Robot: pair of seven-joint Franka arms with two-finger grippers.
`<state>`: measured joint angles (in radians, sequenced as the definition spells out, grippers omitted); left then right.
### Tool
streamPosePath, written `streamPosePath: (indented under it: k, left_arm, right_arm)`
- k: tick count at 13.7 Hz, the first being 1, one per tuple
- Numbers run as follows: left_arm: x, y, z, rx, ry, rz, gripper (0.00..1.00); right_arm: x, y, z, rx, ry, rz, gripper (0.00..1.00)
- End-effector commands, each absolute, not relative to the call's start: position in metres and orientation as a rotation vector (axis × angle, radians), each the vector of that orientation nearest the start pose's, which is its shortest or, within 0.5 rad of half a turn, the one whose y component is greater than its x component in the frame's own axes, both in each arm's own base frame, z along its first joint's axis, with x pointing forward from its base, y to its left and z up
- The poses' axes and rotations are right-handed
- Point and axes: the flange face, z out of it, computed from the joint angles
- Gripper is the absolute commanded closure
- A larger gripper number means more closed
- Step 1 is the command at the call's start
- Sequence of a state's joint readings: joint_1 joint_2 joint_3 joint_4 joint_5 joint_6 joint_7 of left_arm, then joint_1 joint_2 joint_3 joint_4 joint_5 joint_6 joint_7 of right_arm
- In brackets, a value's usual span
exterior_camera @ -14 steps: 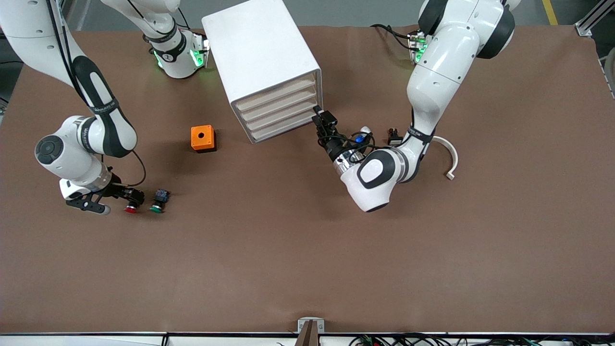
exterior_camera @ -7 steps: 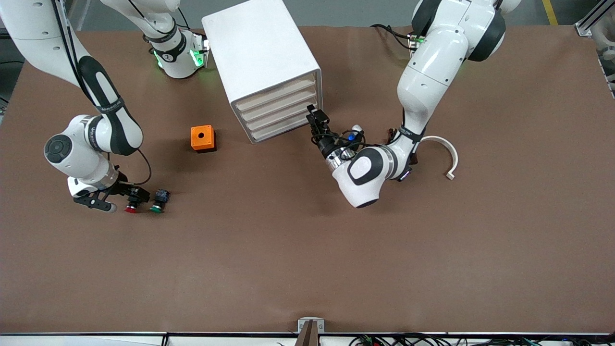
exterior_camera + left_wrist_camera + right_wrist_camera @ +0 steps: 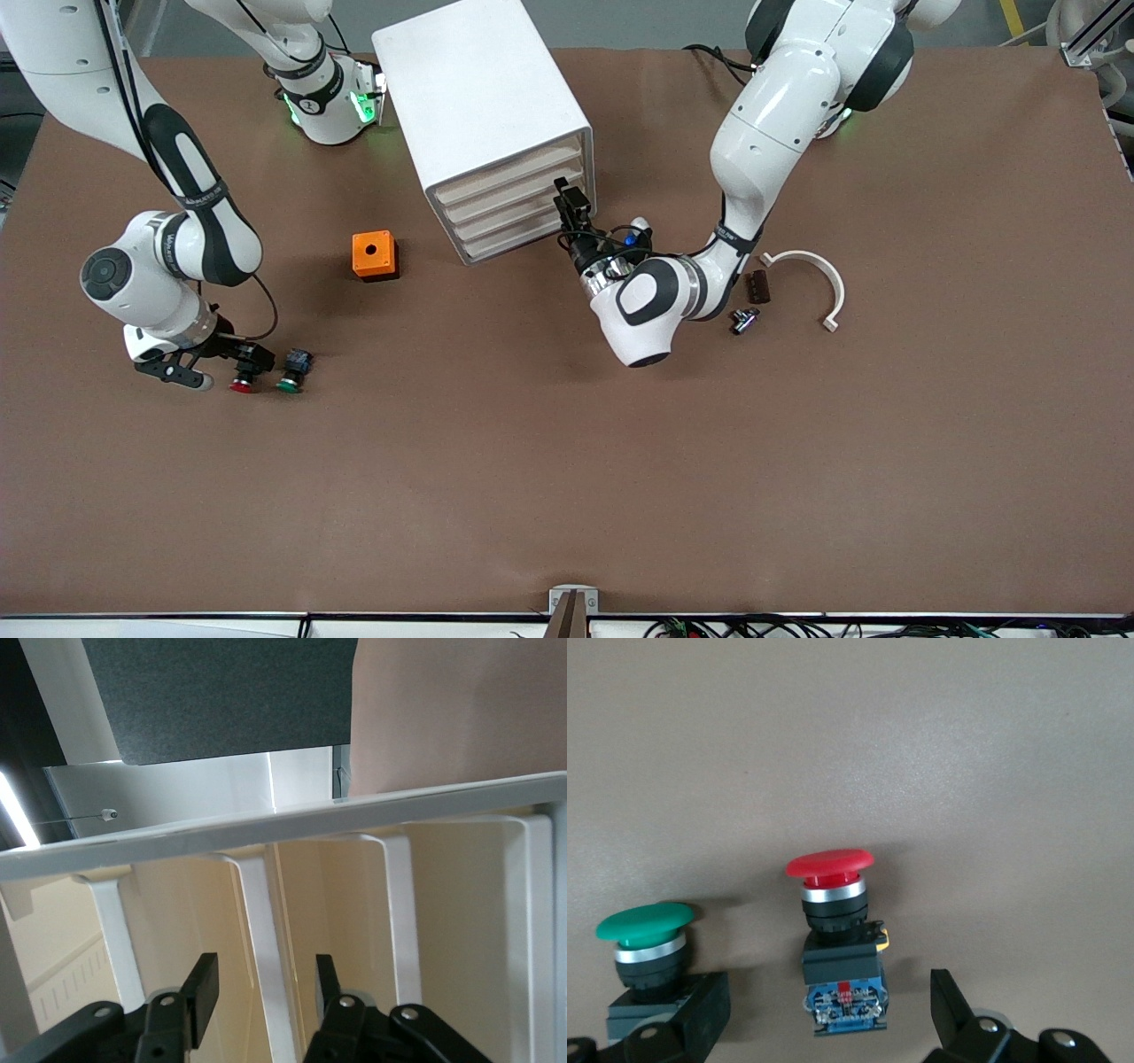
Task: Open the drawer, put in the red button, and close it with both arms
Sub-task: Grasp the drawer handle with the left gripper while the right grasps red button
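Front view: left gripper (image 3: 568, 200) at the cabinet (image 3: 483, 115) drawer fronts; right gripper (image 3: 232, 363) low over the red button (image 3: 240, 384), beside the green button (image 3: 287, 383). No writing legible.

Left wrist view: fingers (image 3: 202, 992) spread astride a drawer (image 3: 266, 939) rib; they could slip off.

Right wrist view: fingers (image 3: 957, 1010) wide, straddling the button; risk of nudging the green one.

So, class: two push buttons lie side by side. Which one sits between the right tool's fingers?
The red button, lying between the open right tool's fingers. The green button lies beside it, outside one finger.
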<state>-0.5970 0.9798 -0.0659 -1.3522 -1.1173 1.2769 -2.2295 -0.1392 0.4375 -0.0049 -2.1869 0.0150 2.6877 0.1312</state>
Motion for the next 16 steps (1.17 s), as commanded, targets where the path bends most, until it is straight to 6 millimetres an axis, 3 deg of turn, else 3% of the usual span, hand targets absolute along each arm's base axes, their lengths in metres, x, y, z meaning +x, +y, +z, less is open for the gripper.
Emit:
streamPosePath:
  k: [1, 6, 7, 10, 14, 16]
  left_arm:
    - [0.442, -0.494, 0.168, -1.04, -1.536, 1.521, 0.49]
    - [0.423, -0.51, 0.158, -1.039, -1.527, 1.5, 0.49]
    - [0.422, -0.511, 0.157, -1.039, -1.528, 1.492, 0.51]
    - [0.417, -0.513, 0.151, -1.021, -1.525, 1.476, 0.63]
    - [0.419, -0.51, 0.152, -1.008, -1.522, 1.479, 0.8]
    - [0.42, -0.509, 0.153, -1.008, -1.521, 1.482, 0.83]
  right_arm:
    - [0.559, -0.086, 0.182, -3.1, 0.478, -0.101, 0.0]
    - [0.558, -0.086, 0.179, -3.101, 0.473, -0.089, 0.03]
    - [0.558, -0.086, 0.179, -3.102, 0.471, -0.089, 0.18]
    - [0.556, -0.089, 0.179, -3.1, 0.478, -0.079, 1.0]
    - [0.561, -0.091, 0.184, -3.1, 0.48, -0.094, 1.0]
    - [0.566, -0.091, 0.189, -3.1, 0.473, -0.111, 1.0]
